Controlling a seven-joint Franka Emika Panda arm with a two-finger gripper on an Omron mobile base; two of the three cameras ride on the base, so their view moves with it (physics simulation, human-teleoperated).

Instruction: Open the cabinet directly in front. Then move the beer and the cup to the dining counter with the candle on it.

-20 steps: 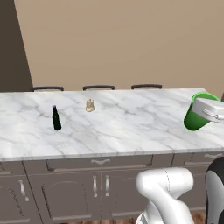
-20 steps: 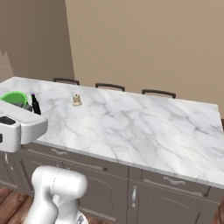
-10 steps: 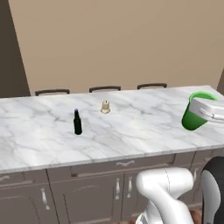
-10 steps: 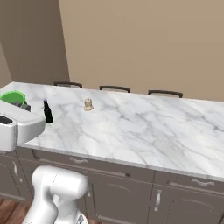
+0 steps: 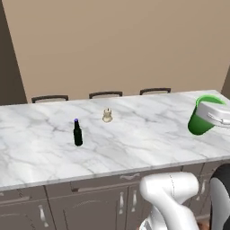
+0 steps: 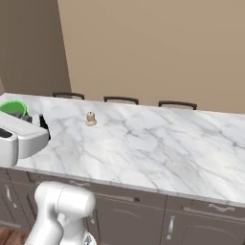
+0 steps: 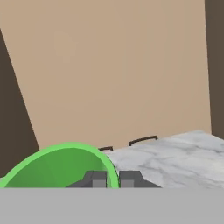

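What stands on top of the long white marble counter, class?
On the long white marble counter stand a slim dark glass bottle with a purple cap and a stubby cream candle. The gripper holds a bright green plastic cup above it; the surface beneath is hidden.

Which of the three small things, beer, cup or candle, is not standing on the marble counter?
The green cup: the gripper holds it by the rim, while the beer and candle stand on the counter.

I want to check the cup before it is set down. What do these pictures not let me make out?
- Cup, left base view: its far side is hidden behind the gripper's white body.
- Cup base, hand view: cut off at the bottom edge.
- Beer, right base view: partly hidden behind the white arm.
- Candle: too small to show detail.
- Counter: both ends partly cut off.
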